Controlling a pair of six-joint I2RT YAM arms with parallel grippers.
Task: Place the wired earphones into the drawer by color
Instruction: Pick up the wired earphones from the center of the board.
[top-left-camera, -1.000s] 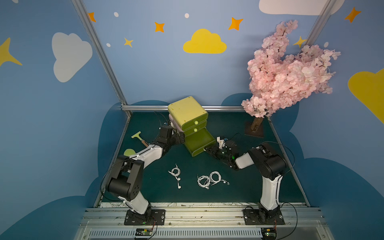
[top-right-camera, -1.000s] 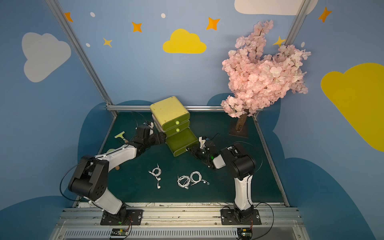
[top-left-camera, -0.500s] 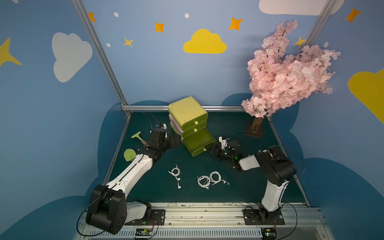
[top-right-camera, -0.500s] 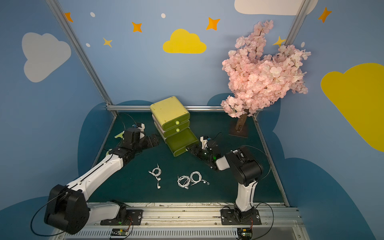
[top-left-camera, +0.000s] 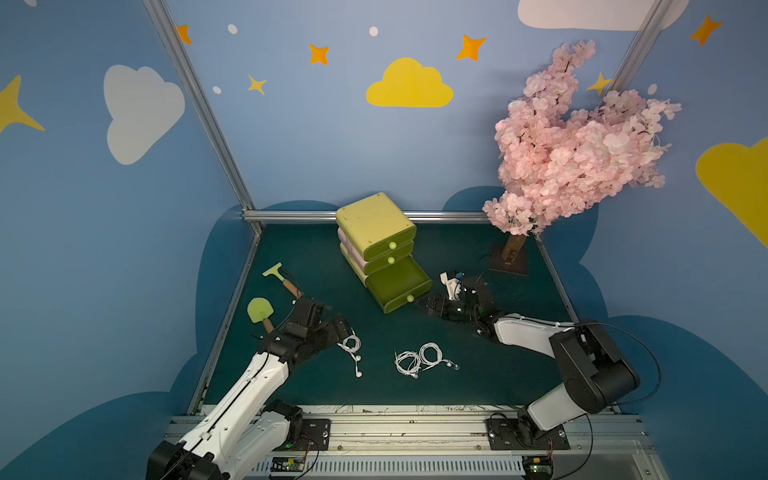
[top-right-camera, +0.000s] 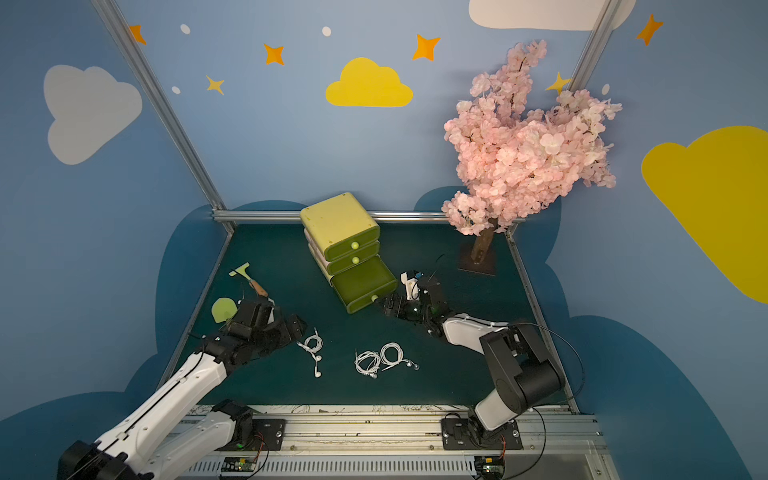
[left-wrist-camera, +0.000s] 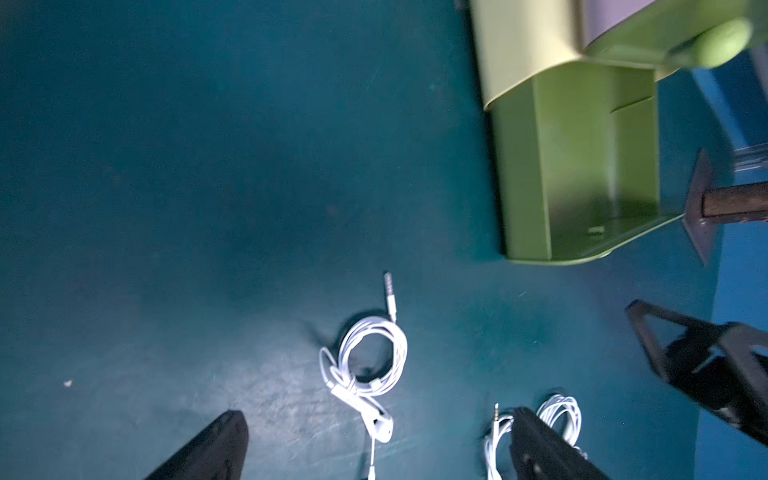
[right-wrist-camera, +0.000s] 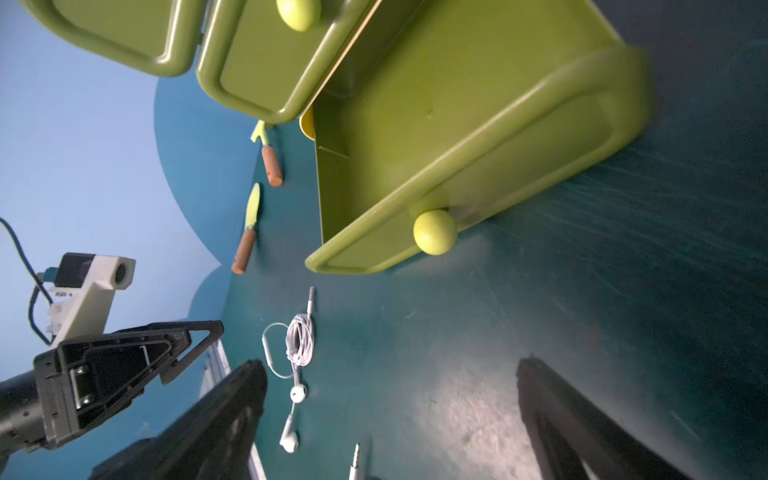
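White sets only in sight, three of them, all on the mat.

- Single coil: just beside the left gripper. Jaws spread wide, nothing in them. In the left wrist view the coil sits in line between the two fingers. One earbud and its lead trail loose from the loop, the plug sticks out the far side.
- Pair of coils: mid-mat, touching each other. You cannot tell whether the cords are caught together.
- Right gripper: jaws wide apart, empty, low over the mat near the knob of the bottom drawer. That drawer is pulled out and looks bare inside. The two drawers above it are shut, contents hidden.

Handling, as judged: light, limp, thin slick cord. Expect the loop to sag and the buds to swing. Pinch across the thickest part of the coil, not a stray lead or a bud. A lift on the pair may drag both.

Surface: dark green mat, scuffed, flat, so the fingers must come right down to it.

Room: cabinet at the back centre, blossom tree on its plate at the back corner on the right arm's side, toy spade and scraper near the wall behind the left arm. Blue walls with clouds and stars.
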